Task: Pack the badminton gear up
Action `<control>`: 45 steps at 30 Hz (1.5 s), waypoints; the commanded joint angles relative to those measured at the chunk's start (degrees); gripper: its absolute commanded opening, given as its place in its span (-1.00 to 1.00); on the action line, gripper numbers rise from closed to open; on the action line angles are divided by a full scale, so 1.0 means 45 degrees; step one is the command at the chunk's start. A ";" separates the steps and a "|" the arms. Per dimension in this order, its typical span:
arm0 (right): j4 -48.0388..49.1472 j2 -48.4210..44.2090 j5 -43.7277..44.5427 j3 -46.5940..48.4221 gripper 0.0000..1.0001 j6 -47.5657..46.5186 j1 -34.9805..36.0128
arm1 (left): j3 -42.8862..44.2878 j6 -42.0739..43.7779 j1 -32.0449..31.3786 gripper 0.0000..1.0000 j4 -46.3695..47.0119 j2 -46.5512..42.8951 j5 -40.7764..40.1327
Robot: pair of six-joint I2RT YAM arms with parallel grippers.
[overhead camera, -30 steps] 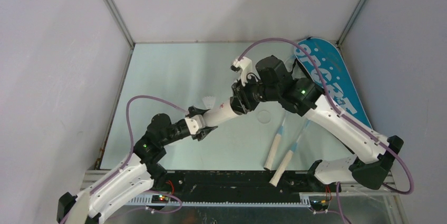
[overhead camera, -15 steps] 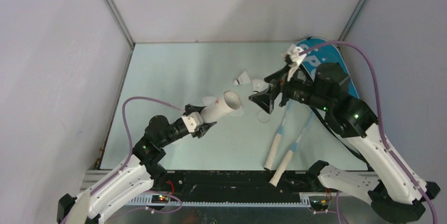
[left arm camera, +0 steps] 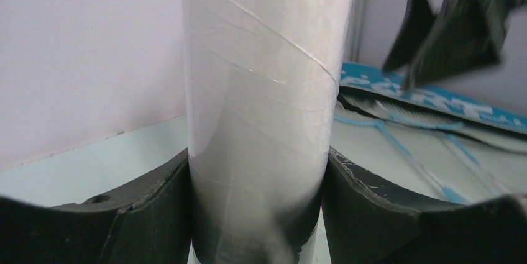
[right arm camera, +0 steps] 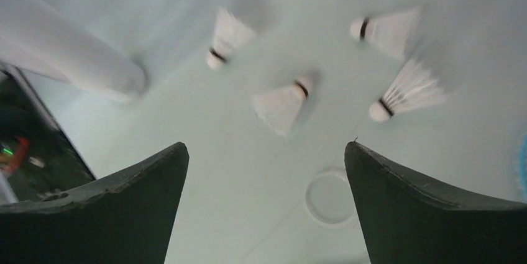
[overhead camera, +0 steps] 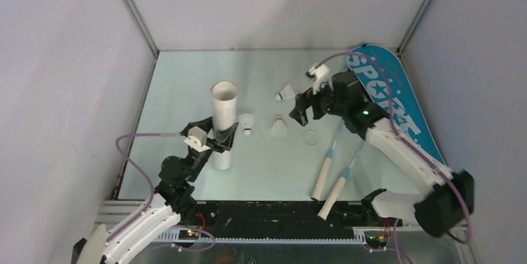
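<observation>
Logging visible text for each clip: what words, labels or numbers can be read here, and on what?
"SPORT": white letters on the blue bag, top view.
Left wrist view: the white lettering on the same bag is blurred and unreadable.
No readable marks on the white tube, the shuttlecocks or the rackets.

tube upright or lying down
Upright. The tube stands on end on the table, open mouth up, with the left gripper shut around its lower part.
</observation>
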 commanded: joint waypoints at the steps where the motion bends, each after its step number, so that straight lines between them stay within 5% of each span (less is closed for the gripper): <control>1: 0.1906 0.2318 -0.0601 -0.0989 0.99 -0.2691 0.0163 | -0.0803 -0.1317 -0.0061 0.34 0.3179 -0.0340 -0.2304; 11: 0.5139 0.6558 0.2834 -0.1243 0.99 -0.8173 0.2653 | -0.0958 -0.0931 -0.0065 0.34 0.1380 -0.1139 -0.1202; 24: 0.6629 0.7883 0.3130 -0.1215 0.73 -0.9514 0.3084 | -0.0759 -0.0438 -0.0062 0.32 0.0541 -0.1217 -0.0692; 32: 0.5177 0.8516 0.3444 -0.0437 0.13 -0.9919 0.3094 | -0.0620 -0.0365 -0.0064 0.32 0.0231 -0.1075 -0.0533; 37: 0.5129 0.8170 0.3386 -0.0428 -0.61 -0.9692 0.3161 | -0.0585 -0.0253 -0.0064 0.32 -0.0031 -0.1114 -0.0408; 45: 0.3316 0.5804 0.2860 -0.0424 -0.99 -0.7973 0.3329 | -0.0300 0.0618 -0.0067 0.32 -0.0859 -0.0999 0.1339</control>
